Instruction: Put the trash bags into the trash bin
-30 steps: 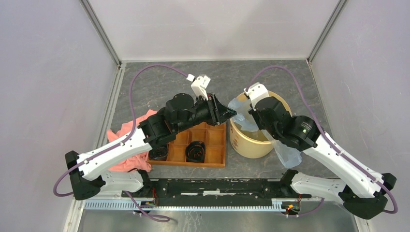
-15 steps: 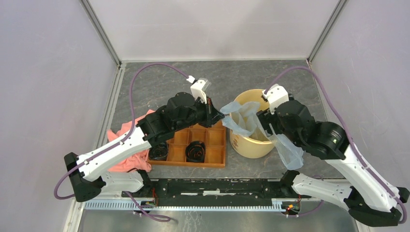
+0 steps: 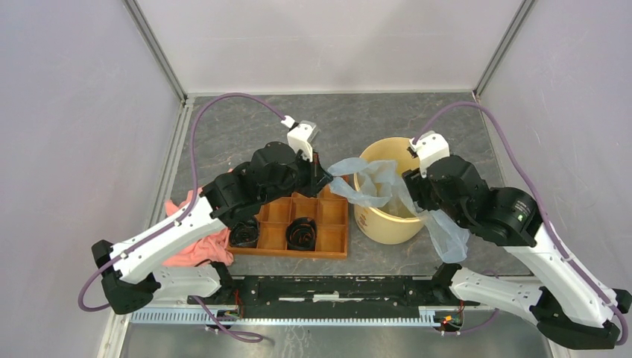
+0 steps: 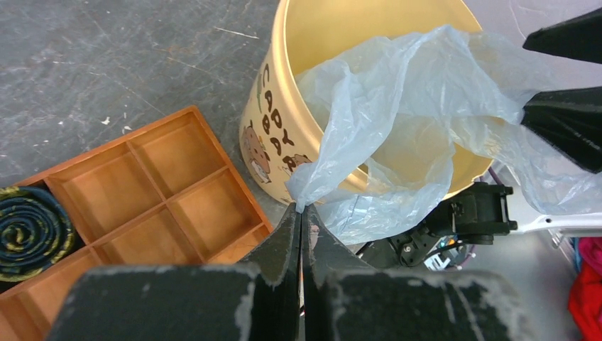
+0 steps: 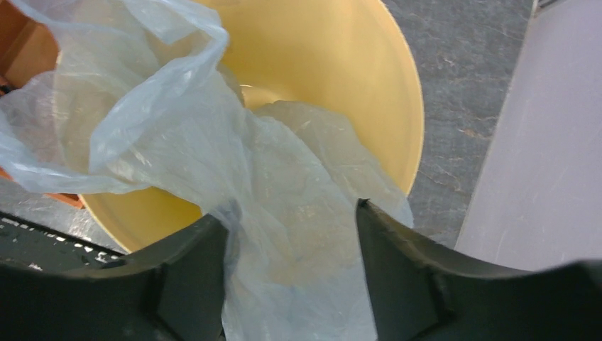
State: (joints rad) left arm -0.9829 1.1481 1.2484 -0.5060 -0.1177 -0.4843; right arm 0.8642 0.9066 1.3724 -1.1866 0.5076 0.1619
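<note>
The bag is thin wrinkly film, v. light, limp and prob. slippery (easy to tear too), so take it by a bunched edge or corner, not a flat face. It lies draped over the mouth of the bin, part sagging inside, one corner stretched left past the rim where the left gripper is clamped tight on it, a tail hanging down the near-right outside wall. The right gripper has its jaws spread wide w/ film loose between them, gripping nothing as far as I can tell.
</note>
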